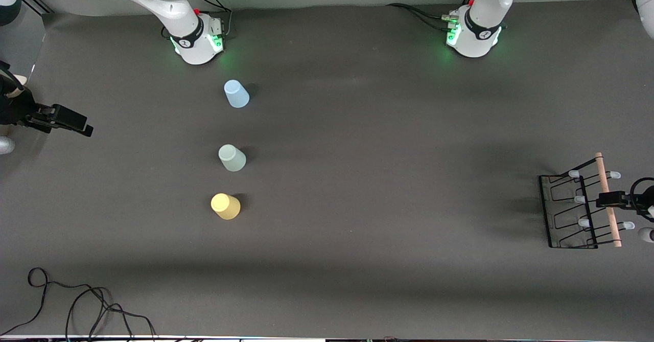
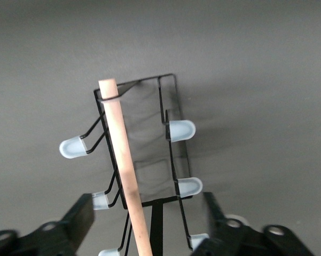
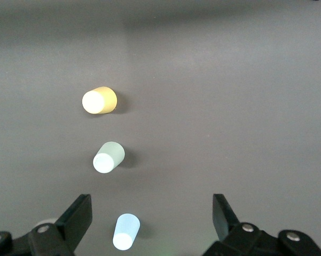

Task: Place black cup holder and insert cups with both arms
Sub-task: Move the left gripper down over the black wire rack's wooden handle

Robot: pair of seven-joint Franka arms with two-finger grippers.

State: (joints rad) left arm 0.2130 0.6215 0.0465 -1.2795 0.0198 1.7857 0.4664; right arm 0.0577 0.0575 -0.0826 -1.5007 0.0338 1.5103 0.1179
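Wire makes up the black cup holder [image 1: 572,211], a thin rack with a light wooden rod [image 1: 608,199] along its top and pegs capped in pale translucent tips [image 2: 181,130]. It stands at the left arm's end of the table. The left gripper [image 1: 613,199] is over it, its fingers [image 2: 77,218] spread wide on either side of the rod and touching nothing.

Three small tapered plastic cups stand mouth down in a line toward the right arm's end: the light blue cup [image 1: 236,94] farthest from the front camera, the pale green cup [image 1: 232,158] in the middle, the yellow cup [image 1: 225,206] nearest. They are well apart from the rack.

The right gripper [image 1: 76,124] hangs over the table's edge at the right arm's end, open wide and empty; that arm waits.

The table [image 1: 383,142] is covered in a smooth, matte dark grey sheet. A loose black cable [image 1: 76,301] lies near its front corner. Both grippers are partly cut off by the front view's edges.
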